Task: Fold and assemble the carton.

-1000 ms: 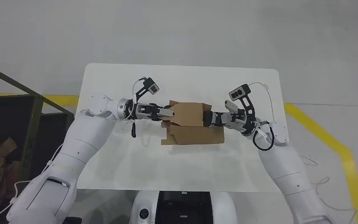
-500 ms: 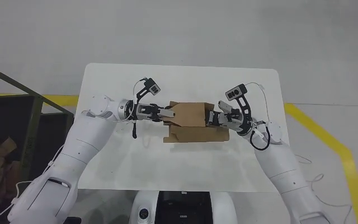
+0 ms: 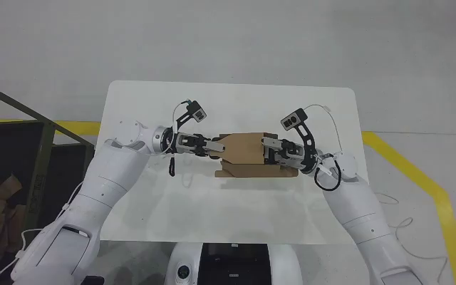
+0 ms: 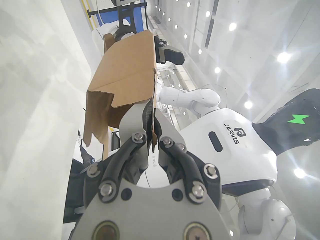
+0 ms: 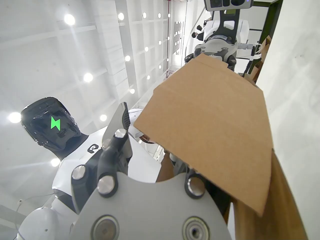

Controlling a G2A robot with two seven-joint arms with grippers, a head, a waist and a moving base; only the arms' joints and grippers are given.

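Note:
The brown carton [image 3: 246,151] hangs well above the middle of the white table [image 3: 142,206], between my two arms. From above it looks narrow, with a lower panel sticking out toward the front. My left gripper [image 3: 216,146] is at its left end, and in the left wrist view this gripper [image 4: 153,128] is shut on the edge of a carton [image 4: 125,76] panel. My right gripper [image 3: 271,149] is at the right end. In the right wrist view one finger [image 5: 117,123] stands apart from the carton [image 5: 212,131], whose panel covers the other finger.
A dark green frame [image 3: 28,135] with cardboard scraps stands off the table's left side. Yellow floor tape [image 3: 410,174] runs to the right. The table has free room in front of and behind the carton.
The carton has turned and collapsed to a narrower shape as seen from above, and shifted slightly right. The right arm's wrist has moved slightly inward.

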